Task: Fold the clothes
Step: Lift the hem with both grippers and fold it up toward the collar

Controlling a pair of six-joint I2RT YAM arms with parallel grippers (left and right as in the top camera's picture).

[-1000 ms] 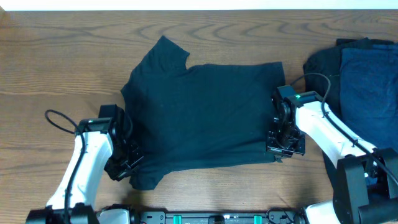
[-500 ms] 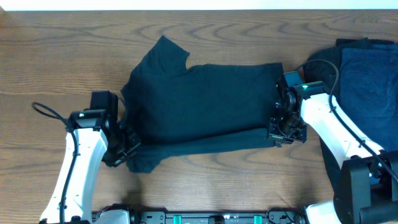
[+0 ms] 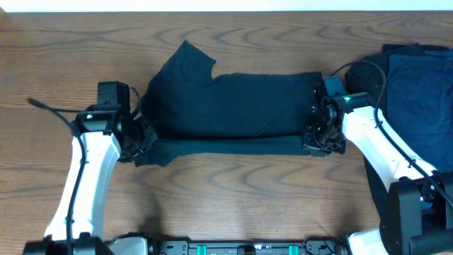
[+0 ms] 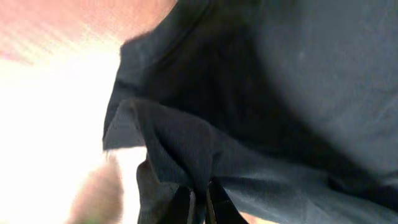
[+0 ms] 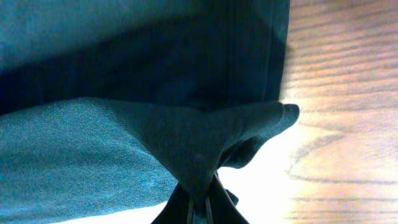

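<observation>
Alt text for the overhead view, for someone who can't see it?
A black T-shirt lies across a wooden table, its near edge pinched at the sleeve end by the left gripper and at the hem end by the right gripper. A pile of dark clothes sits far right.

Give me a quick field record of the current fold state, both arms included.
garment: black T-shirt, lying across mid-table, one sleeve toward the far side
left end effector: shut on the shirt's near corner on its side
right end effector: shut on the opposite near corner
fold state: near edge pinched at both ends, cloth partly doubled over, not laid flat
other clothes: dark pile at the right edge, not held
surface: wooden table
</observation>
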